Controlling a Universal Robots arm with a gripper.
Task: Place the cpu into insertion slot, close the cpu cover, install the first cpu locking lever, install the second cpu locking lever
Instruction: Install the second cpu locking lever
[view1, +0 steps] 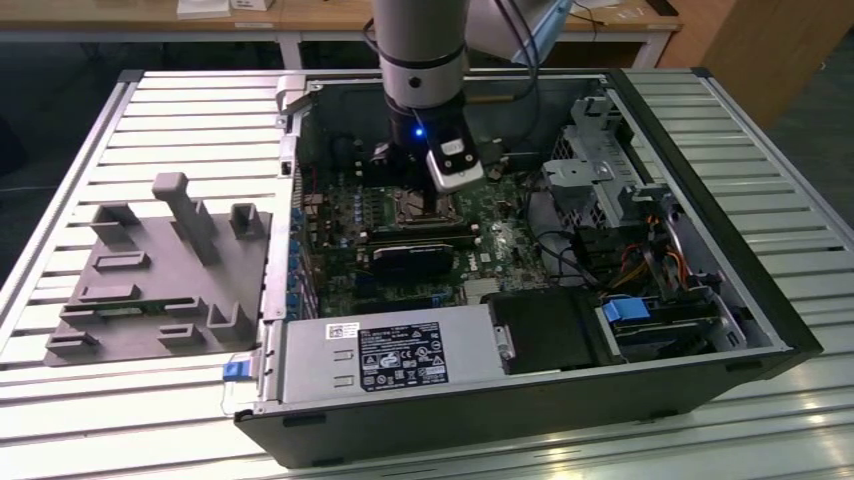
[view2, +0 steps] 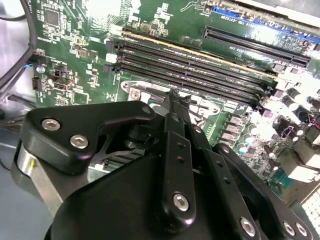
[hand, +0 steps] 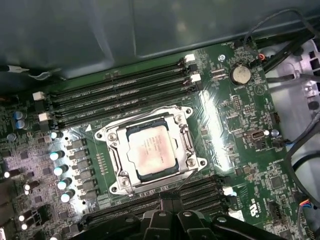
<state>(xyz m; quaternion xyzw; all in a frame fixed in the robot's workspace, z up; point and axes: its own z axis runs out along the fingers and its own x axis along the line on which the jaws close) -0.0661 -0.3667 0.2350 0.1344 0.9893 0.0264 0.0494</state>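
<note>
Item: cpu (hand: 151, 152), seated in the insertion slot (hand: 182, 145) mid-motherboard (hand: 235, 130); you see the cpu cover (hand: 116, 155) down around it. Levers: latching unclear. Pincer (view2: 172, 102): fingers pressed together, empty, hovering just above the socket.

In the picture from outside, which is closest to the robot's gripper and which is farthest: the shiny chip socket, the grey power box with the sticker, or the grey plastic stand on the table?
1. The insertion slot, right under the gripper.
2. The power box, along the case's near edge.
3. The plastic stand, outside the case on the exterior view's left.
</note>
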